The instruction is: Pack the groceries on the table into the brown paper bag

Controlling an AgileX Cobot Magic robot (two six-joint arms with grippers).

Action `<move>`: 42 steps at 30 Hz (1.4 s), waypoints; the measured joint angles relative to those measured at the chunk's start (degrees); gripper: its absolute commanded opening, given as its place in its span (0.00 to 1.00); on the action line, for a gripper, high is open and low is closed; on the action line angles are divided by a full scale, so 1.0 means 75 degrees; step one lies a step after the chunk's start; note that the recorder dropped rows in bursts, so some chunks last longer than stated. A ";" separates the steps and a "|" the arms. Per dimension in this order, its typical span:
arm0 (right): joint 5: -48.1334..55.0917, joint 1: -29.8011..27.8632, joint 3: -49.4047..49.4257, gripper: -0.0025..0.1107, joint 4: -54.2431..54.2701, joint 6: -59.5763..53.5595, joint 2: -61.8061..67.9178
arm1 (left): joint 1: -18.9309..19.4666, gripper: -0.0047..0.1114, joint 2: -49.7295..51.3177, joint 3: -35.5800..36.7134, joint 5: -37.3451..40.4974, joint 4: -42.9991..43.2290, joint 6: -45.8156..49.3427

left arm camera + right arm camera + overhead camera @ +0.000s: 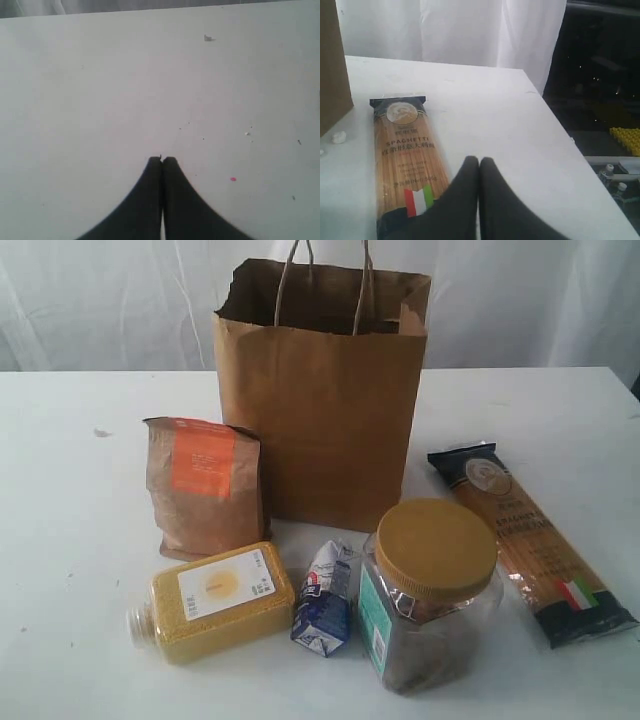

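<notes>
So: groceries out, bag standing open

Behind the groceries on the white surface [60, 540] the brown paper bag [320, 420] stands upright, mouth open, its string handles sticking up in front of a pale curtain [100, 300]. Everything else sits outside it. A brown pouch [205, 495] with an orange label stands just beside the bag's left side; I cannot tell whether they touch. In front of the pouch a yellow grain bottle [215, 605] lies on its side, cap pointing left. A small blue-white carton [325, 600] leans between that bottle and a clear jar [430, 590], which is upright with its yellow lid on. Off to the right, the spaghetti packet [530, 540] lies flat, angled away from the bag.

The left fingers [154, 170] are pressed together with nothing between them, over bare surface dotted with a few specks [248, 133]. The right fingers [470, 170] are likewise pressed together and empty, well above the table.
</notes>
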 measured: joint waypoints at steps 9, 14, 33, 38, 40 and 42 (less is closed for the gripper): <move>-0.1651 0.0000 0.0000 0.02 0.2070 0.2257 0.0000 | 0.0000 0.04 0.0000 0.0000 -0.0005 0.0000 0.0011; -0.1899 0.0000 0.0000 0.02 0.2154 0.2748 0.0000 | 0.0000 0.04 0.0000 0.0000 -0.0005 0.0000 0.0016; -0.5271 0.0000 -0.2954 0.02 0.1919 0.3758 -0.0007 | -0.0868 0.04 0.0000 0.0000 -0.0019 0.0014 0.0029; -0.2602 0.0000 -0.4115 0.02 -0.2631 0.3481 0.0824 | -0.0922 0.04 0.0000 0.0000 -0.0036 0.0014 0.0029; -0.0780 0.0000 -0.4243 0.02 -0.4096 0.3074 0.1487 | -0.0922 0.04 0.0000 0.0000 -0.0036 0.0014 0.0029; 0.1725 0.0021 -0.4274 0.02 -0.4791 0.2447 0.2589 | -0.0922 0.04 0.0000 0.0000 -0.0036 0.0014 0.0029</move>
